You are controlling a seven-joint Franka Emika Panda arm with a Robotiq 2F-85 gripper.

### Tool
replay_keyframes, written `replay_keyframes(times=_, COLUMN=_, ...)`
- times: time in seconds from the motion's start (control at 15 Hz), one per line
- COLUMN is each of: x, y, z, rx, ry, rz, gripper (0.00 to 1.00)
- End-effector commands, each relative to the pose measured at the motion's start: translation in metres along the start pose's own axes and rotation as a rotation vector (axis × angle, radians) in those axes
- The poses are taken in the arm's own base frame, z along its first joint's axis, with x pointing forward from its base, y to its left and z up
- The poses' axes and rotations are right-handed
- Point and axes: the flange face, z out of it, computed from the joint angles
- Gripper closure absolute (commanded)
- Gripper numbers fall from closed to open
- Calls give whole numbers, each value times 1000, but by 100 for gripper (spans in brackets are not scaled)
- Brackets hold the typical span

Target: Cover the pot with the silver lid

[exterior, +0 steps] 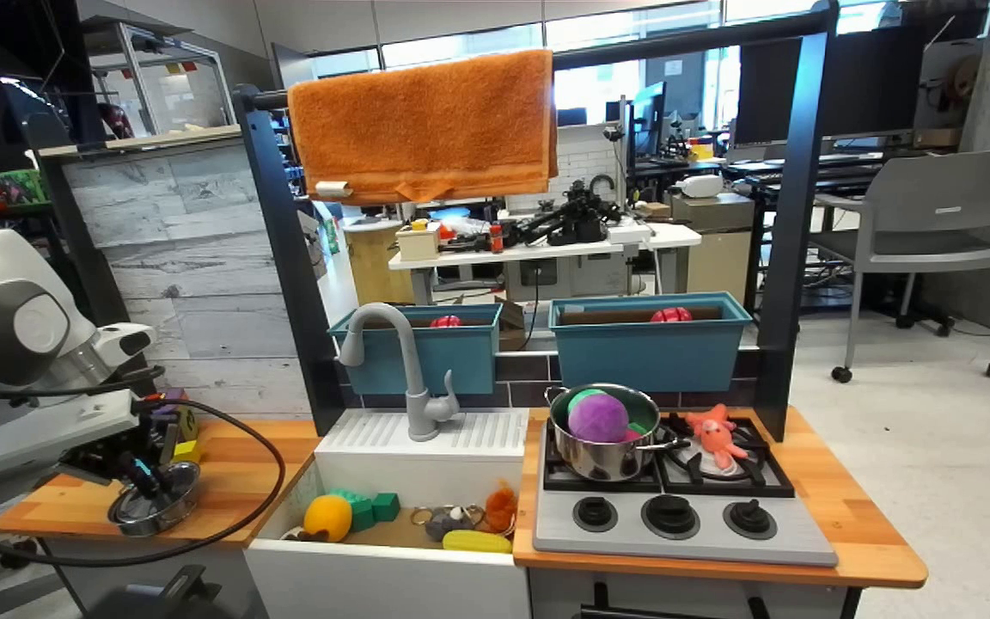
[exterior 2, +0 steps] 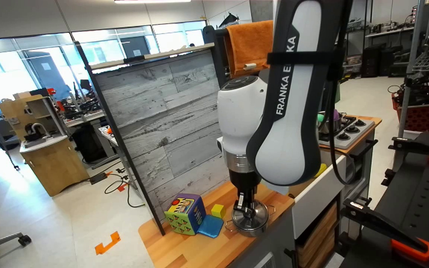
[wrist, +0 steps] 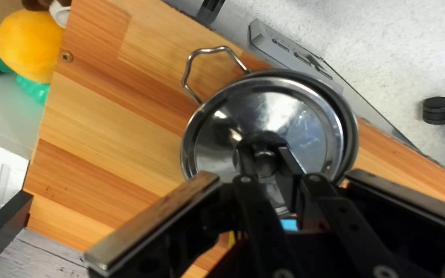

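Observation:
The small shiny steel pot [wrist: 350, 144] stands on the wooden counter, with wire handles. In an exterior view the pot [exterior 2: 254, 233] is near the counter's front edge. The round silver lid [wrist: 222, 123] lies over the pot's opening, a little off centre in the wrist view, where a dark strip of the pot's rim shows on the right. The lid also shows in an exterior view [exterior 2: 261, 214]. My gripper [wrist: 265, 160] points down with its fingertips closed around the lid's centre knob. I cannot tell whether the lid rests fully on the rim. The gripper shows in both exterior views [exterior: 151, 488] [exterior 2: 250, 211].
A yellow block [exterior 2: 218, 211], blue pad [exterior 2: 210, 226] and colourful cube [exterior 2: 186, 214] are beside the pot. The sink [exterior: 388, 574] holds several toys. A larger steel pot [exterior: 602, 456] with a purple ball [exterior: 598, 419] and a plush octopus [exterior: 716, 432] are on the stove.

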Motion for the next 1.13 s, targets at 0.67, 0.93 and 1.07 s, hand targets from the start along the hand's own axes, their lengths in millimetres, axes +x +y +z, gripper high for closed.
replay_keyframes(times=0.67, x=-6, y=0, z=-11, rx=3, ry=12, rz=8, gripper=1)
replay_keyframes(times=0.93, x=-4, y=1, z=-10, rx=4, ry=6, rz=24, gripper=0)
replay_keyframes(times=1.07, x=-5, y=2, z=-23, rx=5, ry=16, rz=40, gripper=0)
